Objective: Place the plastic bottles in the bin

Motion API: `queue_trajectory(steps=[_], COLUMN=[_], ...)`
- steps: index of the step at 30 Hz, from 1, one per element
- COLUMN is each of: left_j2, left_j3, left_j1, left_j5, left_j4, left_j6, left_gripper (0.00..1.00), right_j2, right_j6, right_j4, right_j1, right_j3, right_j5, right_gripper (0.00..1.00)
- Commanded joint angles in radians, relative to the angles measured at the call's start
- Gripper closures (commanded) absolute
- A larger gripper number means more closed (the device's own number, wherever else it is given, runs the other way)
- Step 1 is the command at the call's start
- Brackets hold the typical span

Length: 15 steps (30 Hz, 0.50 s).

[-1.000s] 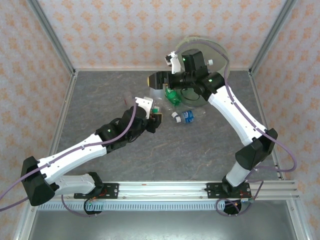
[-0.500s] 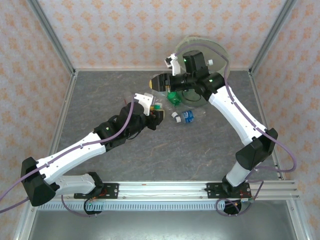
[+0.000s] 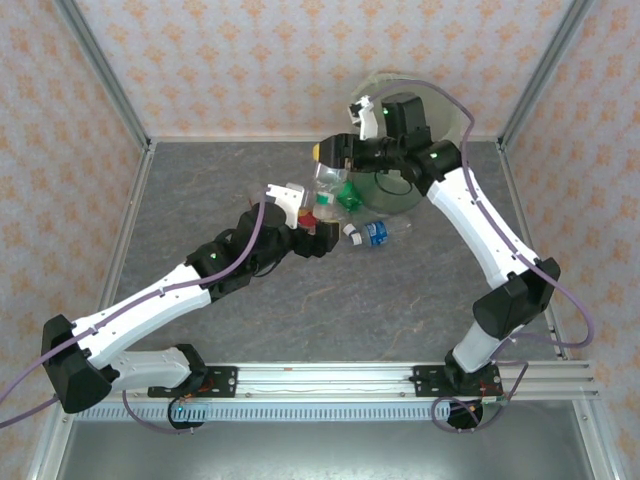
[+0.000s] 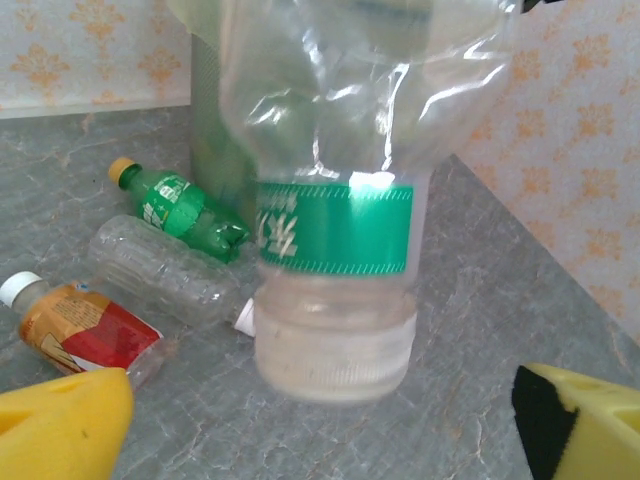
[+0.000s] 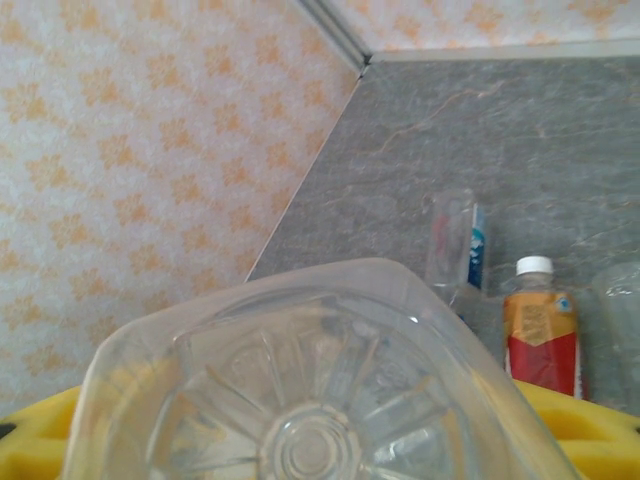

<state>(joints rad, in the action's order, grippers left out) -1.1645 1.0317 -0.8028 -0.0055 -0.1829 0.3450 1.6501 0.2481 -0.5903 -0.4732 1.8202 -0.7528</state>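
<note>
Gripping the bottle (image 3: 328, 190) by its stiff base, cap down near the bin (image 3: 445, 98), my right gripper (image 3: 327, 162) squeezes lightly since I judge it light, thin-walled and slippery; my left gripper (image 4: 320, 430) stands wide.

Left gripper (image 3: 318, 228) jaws apart; right gripper (image 3: 328, 160) tight around clear bottle (image 3: 330, 184).

Clear green-banded bottle (image 4: 335, 230) hanging cap-down, green bottle (image 4: 185, 210) and red-labelled bottle (image 4: 85, 335) lying near pale-green bin (image 3: 436, 92)
</note>
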Motion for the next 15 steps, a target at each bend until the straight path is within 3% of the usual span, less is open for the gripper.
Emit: queue_trajectory(steps=[1, 8, 15], left_j2=[0.049, 0.126, 0.184], left_j3=[0.015, -0.014, -0.046], left_j1=[0.010, 0.030, 0.037], left_j5=[-0.031, -0.074, -0.107], left_j4=[0.013, 0.014, 0.006], left_j6=[0.012, 0.047, 0.085], left_gripper=[0.01, 0.01, 0.01], right_j2=[-0.004, 0.070, 0.171], right_j6=[0.034, 0.088, 0.025], right_j4=[0.035, 0.030, -0.007], right_j1=[0.039, 0.194, 0.251], right_j3=[0.087, 0.246, 0.435], right_j5=[0.062, 0.210, 0.587], right_gripper=[0.44, 0.43, 0.43])
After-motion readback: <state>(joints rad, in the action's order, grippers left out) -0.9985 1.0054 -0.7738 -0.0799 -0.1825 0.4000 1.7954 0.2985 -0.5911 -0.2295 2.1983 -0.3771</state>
